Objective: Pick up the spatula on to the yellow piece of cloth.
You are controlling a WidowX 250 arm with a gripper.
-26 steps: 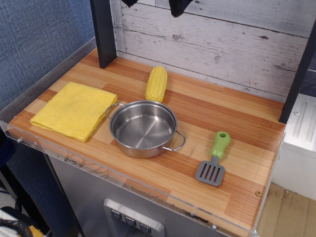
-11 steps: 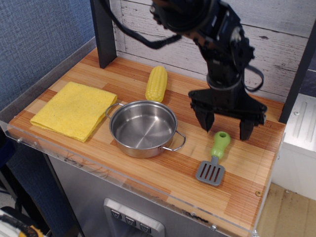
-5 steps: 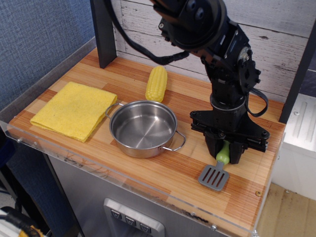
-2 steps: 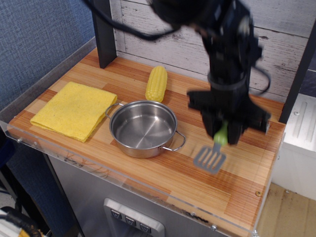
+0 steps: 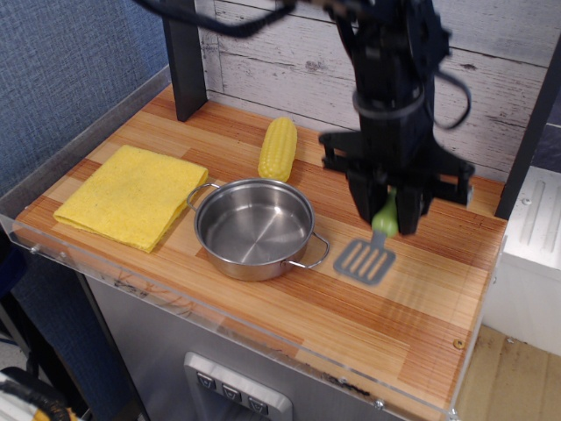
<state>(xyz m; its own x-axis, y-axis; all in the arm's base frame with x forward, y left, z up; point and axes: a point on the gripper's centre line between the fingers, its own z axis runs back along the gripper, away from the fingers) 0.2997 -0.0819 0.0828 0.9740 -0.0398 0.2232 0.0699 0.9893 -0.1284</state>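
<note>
My gripper is shut on the light-green handle of the spatula and holds it in the air over the right part of the wooden counter. The grey slotted blade hangs down below the fingers, just right of the steel pot. Most of the handle is hidden between the fingers. The yellow cloth lies flat and folded at the counter's left end, on the far side of the pot from my gripper.
A steel pot with two handles stands in the middle of the counter. A yellow corn cob lies behind it. A dark post stands at the back left. A white plank wall closes the back.
My gripper came down over the spatula, closed on its handle, lifted it off the counter and has moved it up and slightly left.
</note>
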